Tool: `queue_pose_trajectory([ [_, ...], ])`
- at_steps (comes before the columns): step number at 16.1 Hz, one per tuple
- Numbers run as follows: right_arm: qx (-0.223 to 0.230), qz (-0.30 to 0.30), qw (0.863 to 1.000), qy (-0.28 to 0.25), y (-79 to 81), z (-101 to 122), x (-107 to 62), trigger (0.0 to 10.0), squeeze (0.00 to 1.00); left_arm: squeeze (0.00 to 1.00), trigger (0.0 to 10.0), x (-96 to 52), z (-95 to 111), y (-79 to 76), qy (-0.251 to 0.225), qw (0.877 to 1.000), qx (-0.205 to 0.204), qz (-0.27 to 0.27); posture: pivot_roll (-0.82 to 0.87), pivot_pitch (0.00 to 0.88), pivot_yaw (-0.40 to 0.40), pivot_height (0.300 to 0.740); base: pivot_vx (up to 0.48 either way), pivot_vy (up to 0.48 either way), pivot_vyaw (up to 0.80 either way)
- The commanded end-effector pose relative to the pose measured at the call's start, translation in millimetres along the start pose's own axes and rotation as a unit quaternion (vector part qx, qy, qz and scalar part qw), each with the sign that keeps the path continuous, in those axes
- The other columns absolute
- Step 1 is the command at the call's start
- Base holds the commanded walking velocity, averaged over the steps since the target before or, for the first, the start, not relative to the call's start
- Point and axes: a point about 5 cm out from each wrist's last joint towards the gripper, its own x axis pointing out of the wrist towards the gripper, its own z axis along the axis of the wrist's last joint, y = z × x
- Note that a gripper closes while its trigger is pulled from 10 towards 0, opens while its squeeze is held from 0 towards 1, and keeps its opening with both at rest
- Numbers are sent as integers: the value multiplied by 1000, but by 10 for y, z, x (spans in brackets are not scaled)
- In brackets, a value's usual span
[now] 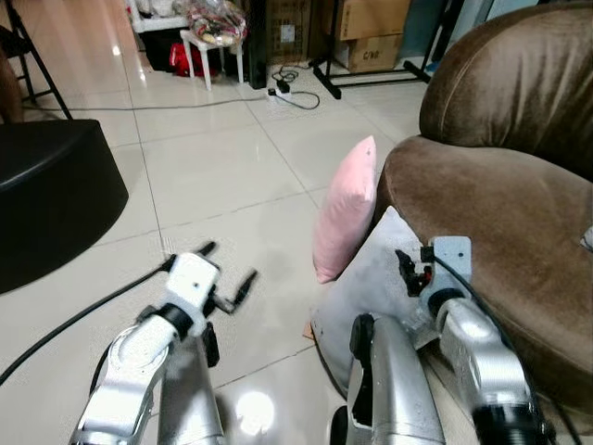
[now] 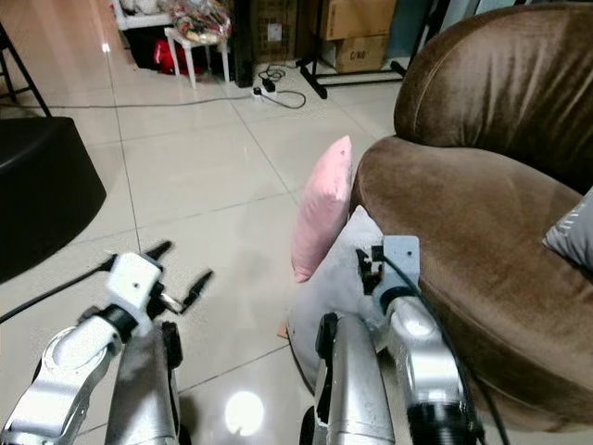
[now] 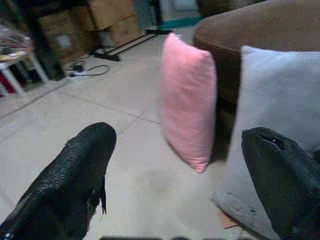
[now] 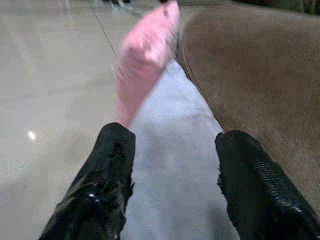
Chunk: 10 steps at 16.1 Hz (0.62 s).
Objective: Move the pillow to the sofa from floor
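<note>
Nothing is lifted yet: a pink pillow (image 1: 345,211) and grey pillow (image 1: 371,278) lean on the floor against the brown sofa (image 1: 491,222) at one o'clock, while the left gripper (image 1: 225,274) and right gripper (image 4: 172,170), both spread wide and empty, approach.

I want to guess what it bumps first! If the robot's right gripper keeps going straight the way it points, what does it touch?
Most likely the grey pillow. The right gripper, fingers open, points along it, with the pink pillow farther on and the brown sofa alongside. Depth is hard to judge.
</note>
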Motion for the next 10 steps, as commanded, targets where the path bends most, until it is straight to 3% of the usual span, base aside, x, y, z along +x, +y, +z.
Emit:
queue_pose_trajectory([
  [1,-13,-11,1000,4,-50,4,71,10000,1000,247,10000,27,21,-18,2,999,-12,-31,-37,0,-14,411,0,0,0],
  [4,-30,-38,998,43,-145,-83,260,10000,1000,247,10000,39,92,-161,-1,993,-27,-118,-31,47,16,411,0,0,0],
  [7,-49,-42,995,73,-140,-142,362,10000,1000,235,10000,3,117,-237,3,986,-37,-160,-27,83,29,411,0,0,0],
  [8,-53,-44,994,80,-139,-153,374,10000,843,239,10000,-6,117,-250,5,985,-39,-166,-26,84,29,411,0,0,0],
  [9,-67,-61,991,95,-164,-192,390,10000,0,239,10000,-30,109,-268,10,984,-41,-174,-22,90,26,411,0,0,0],
  [10,-94,-86,985,113,-203,-245,390,10000,0,239,10000,-57,97,-280,16,983,-41,-181,-17,94,22,411,0,0,0],
])
